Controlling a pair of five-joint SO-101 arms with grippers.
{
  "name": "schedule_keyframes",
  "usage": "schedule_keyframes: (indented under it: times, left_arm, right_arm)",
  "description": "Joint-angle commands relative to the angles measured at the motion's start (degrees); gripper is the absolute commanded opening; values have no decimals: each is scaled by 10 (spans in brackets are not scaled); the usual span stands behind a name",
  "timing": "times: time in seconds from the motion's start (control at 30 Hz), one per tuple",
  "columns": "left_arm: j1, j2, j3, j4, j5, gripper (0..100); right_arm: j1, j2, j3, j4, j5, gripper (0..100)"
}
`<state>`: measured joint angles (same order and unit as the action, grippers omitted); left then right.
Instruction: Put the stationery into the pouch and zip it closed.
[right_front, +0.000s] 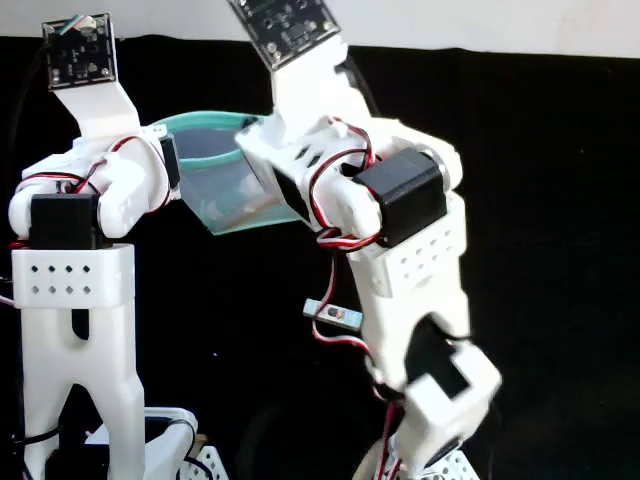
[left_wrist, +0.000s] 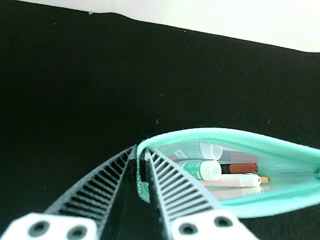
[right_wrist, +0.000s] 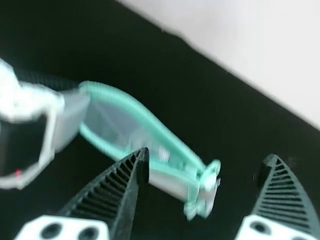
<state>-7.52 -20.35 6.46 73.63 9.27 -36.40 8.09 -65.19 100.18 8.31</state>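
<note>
We see the pouch (left_wrist: 225, 134) unzipped, with pens (left_wrist: 235, 180) lying inside it, between the 2 arms over the black table (left_wrist: 75, 75). The left gripper (left_wrist: 141, 160) is clamped on 1 end of its rim. The right gripper (right_wrist: 207, 155) is spread wide, its fingers either side of the zip pull (right_wrist: 205, 185).

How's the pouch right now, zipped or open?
Open. The pouch has its teal zip edges gaping apart, with pens showing between them. The left gripper is shut on one end.
</note>
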Motion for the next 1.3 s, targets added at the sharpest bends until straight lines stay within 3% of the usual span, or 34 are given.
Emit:
schedule_keyframes:
  times: [0.0, 0.27, 0.5, 0.8, 1.0, 1.27]
  left_arm:
    - [-3, 10, 24, -1, -3, 7]
    - [-1, 10, 24, -1, -3, 7]
    - [0, 10, 24, -1, -3, 7]
    - [0, 10, 24, 0, -3, 7]
    - [0, 10, 24, 0, -3, 7]
    - [1, 10, 24, 0, -3, 7]
  right_arm:
    - [4, -99, 148, 8, 36, 341]
    - [4, -220, 431, 7, 105, 341]
    - [3, -234, 553, -2, 161, 340]
    - [3, -234, 749, -118, 207, 339]
    - [-7, -234, 902, -267, 209, 339]
    - [-6, -233, 999, -383, 265, 339]
